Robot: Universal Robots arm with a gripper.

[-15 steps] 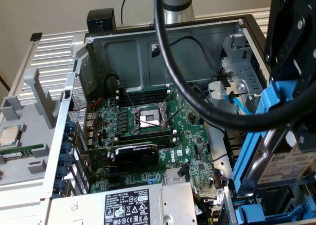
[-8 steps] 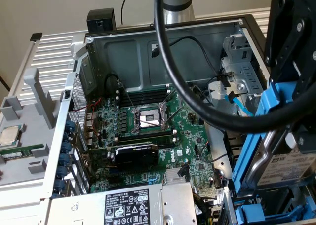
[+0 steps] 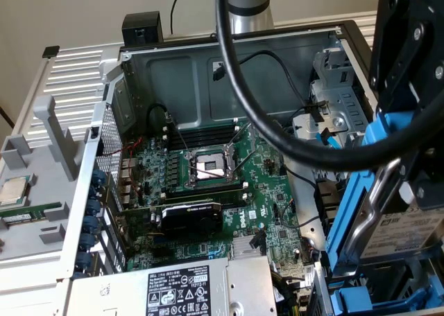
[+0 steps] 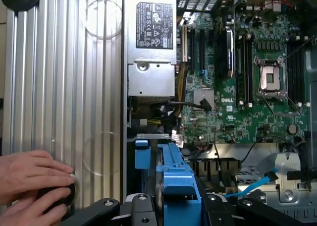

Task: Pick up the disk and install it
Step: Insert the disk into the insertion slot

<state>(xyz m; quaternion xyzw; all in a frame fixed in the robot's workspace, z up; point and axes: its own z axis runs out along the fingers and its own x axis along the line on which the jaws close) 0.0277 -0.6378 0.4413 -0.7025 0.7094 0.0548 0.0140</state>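
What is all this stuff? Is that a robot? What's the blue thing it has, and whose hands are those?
Yes, it's a robot arm. At its end is a gripper, like two fingers, and it is pinching the disk. The disk is a silver box in a blue frame that keeps a computer's files.

One picture comes from a camera standing off to the side. The other comes from a camera on the robot's wrist, looking past the gripper.

Underneath is an open computer case. Inside are the green motherboard and the grey power supply. A small square chip lies outside the case, at the exterior view's left.

The hands belong to a person. They rest on something dark and round on a ribbed metal panel.
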